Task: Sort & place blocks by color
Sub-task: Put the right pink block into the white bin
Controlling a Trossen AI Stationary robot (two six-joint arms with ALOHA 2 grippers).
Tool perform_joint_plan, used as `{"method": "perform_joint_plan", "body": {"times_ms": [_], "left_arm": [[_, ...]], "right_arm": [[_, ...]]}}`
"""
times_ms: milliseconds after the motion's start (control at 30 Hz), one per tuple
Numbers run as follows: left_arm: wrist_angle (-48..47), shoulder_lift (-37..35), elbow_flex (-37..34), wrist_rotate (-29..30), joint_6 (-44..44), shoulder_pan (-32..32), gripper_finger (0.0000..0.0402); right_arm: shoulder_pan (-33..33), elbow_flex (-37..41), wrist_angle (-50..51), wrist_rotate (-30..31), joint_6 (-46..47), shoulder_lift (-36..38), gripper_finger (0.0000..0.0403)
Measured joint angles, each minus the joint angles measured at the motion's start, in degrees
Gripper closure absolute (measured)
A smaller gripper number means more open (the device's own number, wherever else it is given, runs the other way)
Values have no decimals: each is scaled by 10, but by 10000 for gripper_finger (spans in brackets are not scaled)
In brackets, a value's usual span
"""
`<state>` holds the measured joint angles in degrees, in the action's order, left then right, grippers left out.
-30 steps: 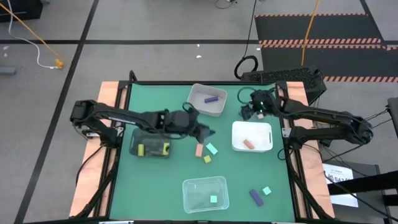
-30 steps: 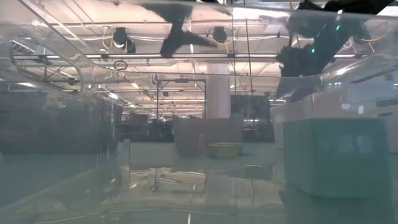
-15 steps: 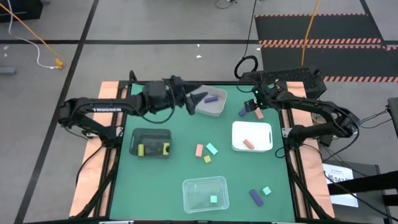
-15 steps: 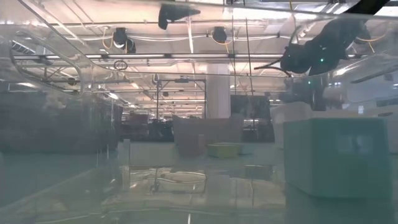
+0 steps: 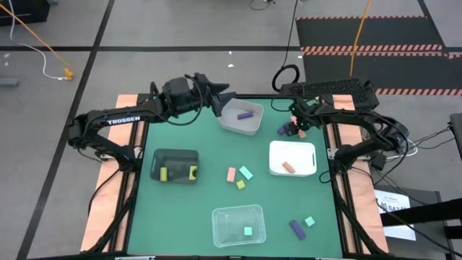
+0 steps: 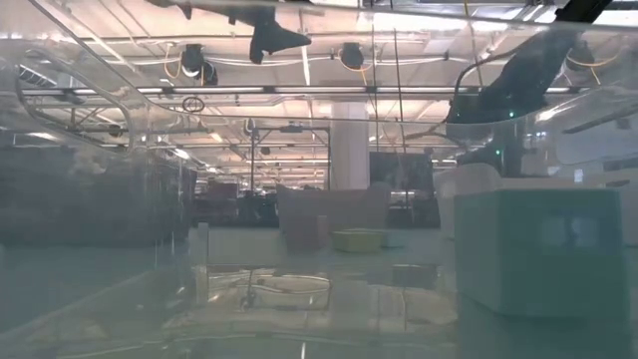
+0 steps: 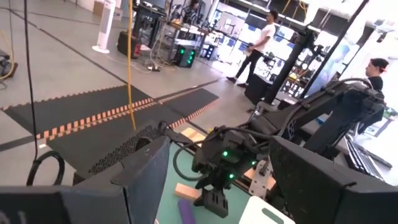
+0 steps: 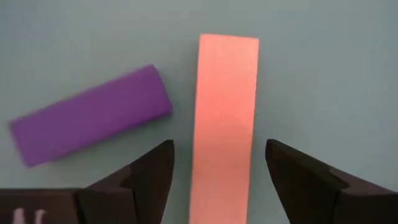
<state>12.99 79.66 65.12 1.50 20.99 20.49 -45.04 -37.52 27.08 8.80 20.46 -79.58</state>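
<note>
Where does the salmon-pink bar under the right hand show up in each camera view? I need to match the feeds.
High view: salmon-pink bar at the table's far right edge, partly under the right hand.
Low view: cannot make it out.
Left wrist view: lying flat beside the right hand.
Right wrist view: centre, between the open fingers.
Shared landmark: the purple bar beside it.

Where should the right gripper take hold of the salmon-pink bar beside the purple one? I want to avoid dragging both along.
Grip the salmon-pink bar across its two long sides, coming straight down. The right gripper, open, already straddles it in the right wrist view. The purple bar lies angled, its near corner close by, so take the pink bar away from that corner.
</note>
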Motion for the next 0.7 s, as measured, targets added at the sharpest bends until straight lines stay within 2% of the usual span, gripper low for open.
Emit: {"method": "perform_joint_plan", "body": {"times_ms": [133,300,500,700], "left_arm": [[2,0,0,-1,2,6,128],[4,0,0,-1,3,7,128],[5,0,0,-1,19,7,128],[11,0,0,1,39,7,128]], "right_arm": [[0,-3,3,0,-4,-20,204],[0,-2,8,-1,-4,-26,289],[0,1,13,-2,-19,10,292],[1,2,5,-2,11,97,292]]}}
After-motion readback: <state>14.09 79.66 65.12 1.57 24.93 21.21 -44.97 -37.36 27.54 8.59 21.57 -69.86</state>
